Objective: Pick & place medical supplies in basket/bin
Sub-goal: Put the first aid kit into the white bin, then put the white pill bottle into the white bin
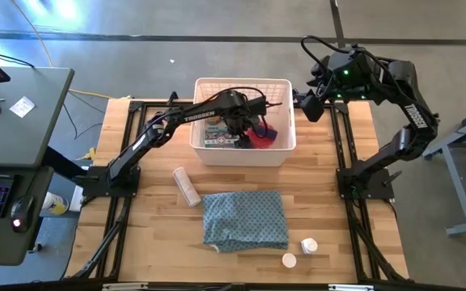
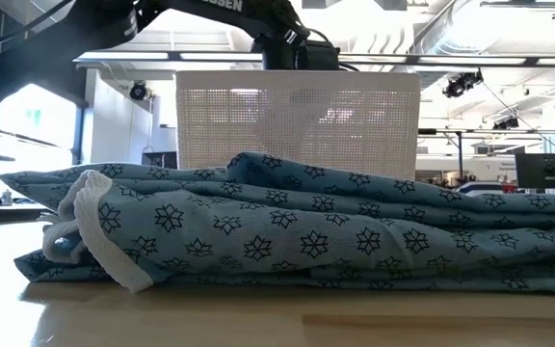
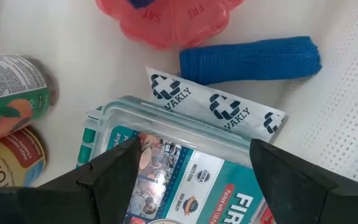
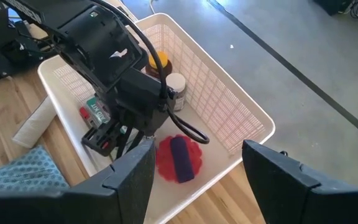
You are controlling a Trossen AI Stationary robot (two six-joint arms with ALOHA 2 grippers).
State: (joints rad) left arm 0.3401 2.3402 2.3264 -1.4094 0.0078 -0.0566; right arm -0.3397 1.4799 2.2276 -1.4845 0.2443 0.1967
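The white basket stands at the far middle of the wooden table. The left gripper hangs inside it, fingers wide apart and empty, above a first-aid box. Only this view shows the printed packet. The right gripper waits open beside the basket. A patterned cloth, a white roll and two white bottles lie on the table.

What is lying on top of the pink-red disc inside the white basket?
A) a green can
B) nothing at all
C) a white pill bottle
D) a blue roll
D: the right wrist view shows a blue roll lying across the pink-red disc on the floor of the white basket, and no bottle or can touches it.
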